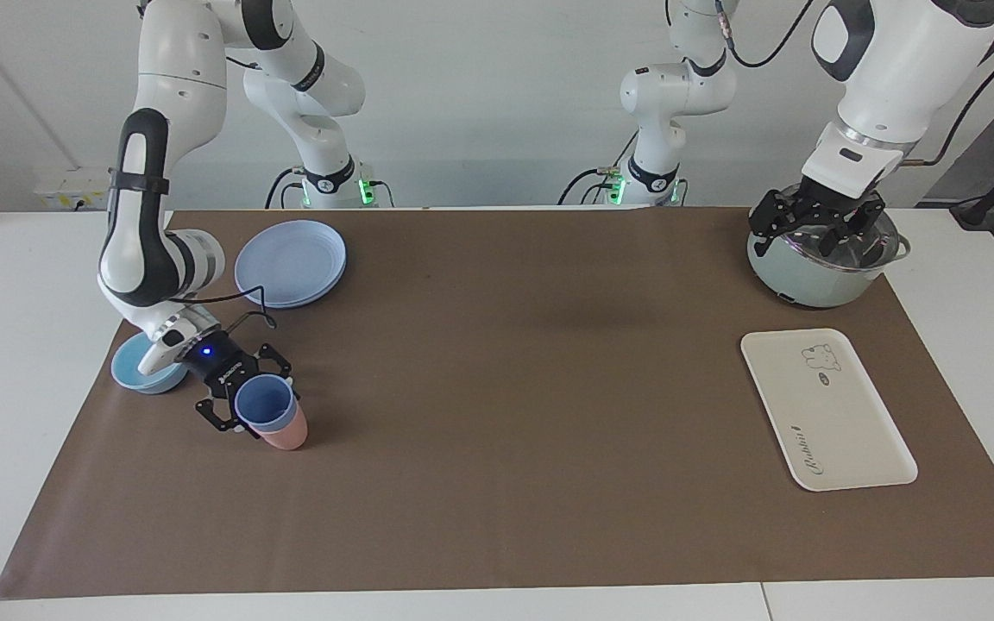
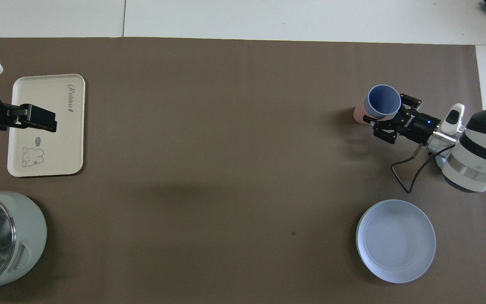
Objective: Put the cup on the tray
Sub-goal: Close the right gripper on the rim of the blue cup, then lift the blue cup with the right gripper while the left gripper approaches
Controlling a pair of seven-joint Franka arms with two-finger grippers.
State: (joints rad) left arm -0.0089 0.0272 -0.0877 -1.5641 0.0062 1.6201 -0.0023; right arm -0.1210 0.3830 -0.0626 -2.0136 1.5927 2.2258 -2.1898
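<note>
The periwinkle-blue cup [image 1: 264, 404] [image 2: 381, 101] stands nested inside a salmon-pink cup [image 1: 287, 437] [image 2: 357, 114] toward the right arm's end of the table. My right gripper [image 1: 241, 412] [image 2: 391, 116] reaches in low from the robots' side and is shut on the blue cup's rim. The cream tray [image 1: 842, 431] [image 2: 63, 143] with the bear drawing lies at the left arm's end and has nothing on it. My left gripper [image 1: 816, 231] [image 2: 36, 119] waits open in the air over the tray.
A light-blue bowl [image 1: 136, 376] sits right beside the right arm's wrist. Stacked blue plates [image 1: 290, 263] [image 2: 395, 240] lie nearer the robots than the cups. A pale green pot [image 1: 816, 280] [image 2: 2, 240] stands nearer the robots than the tray.
</note>
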